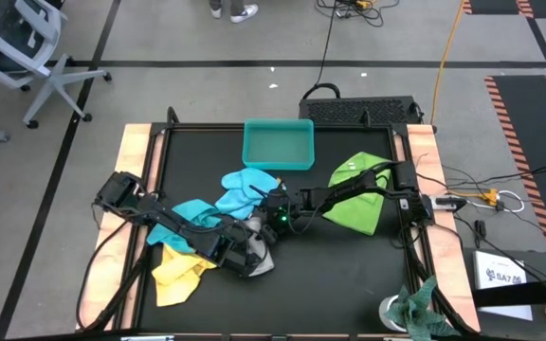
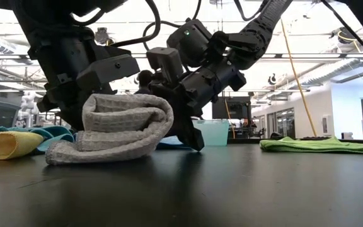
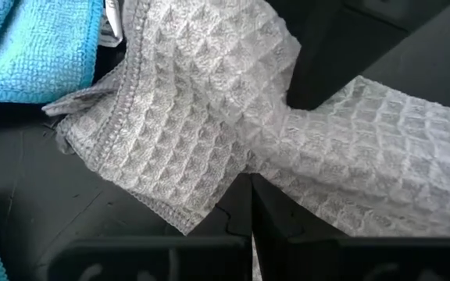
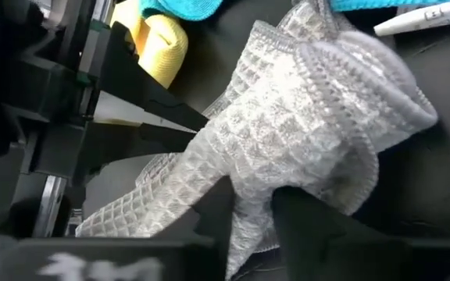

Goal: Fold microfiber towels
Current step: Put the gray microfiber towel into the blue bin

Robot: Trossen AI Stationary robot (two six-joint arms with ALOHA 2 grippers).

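Low view: grey towel (image 2: 115, 129) (bunched up) lies in a thick, curled heap on table.

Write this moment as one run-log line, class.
left claw: shut on grey towel | right claw: gripping same towel | towel: bunched on table

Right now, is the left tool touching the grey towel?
Touching. In the left wrist view the left tool is shut on the grey towel, the cloth pinched between its fingers.
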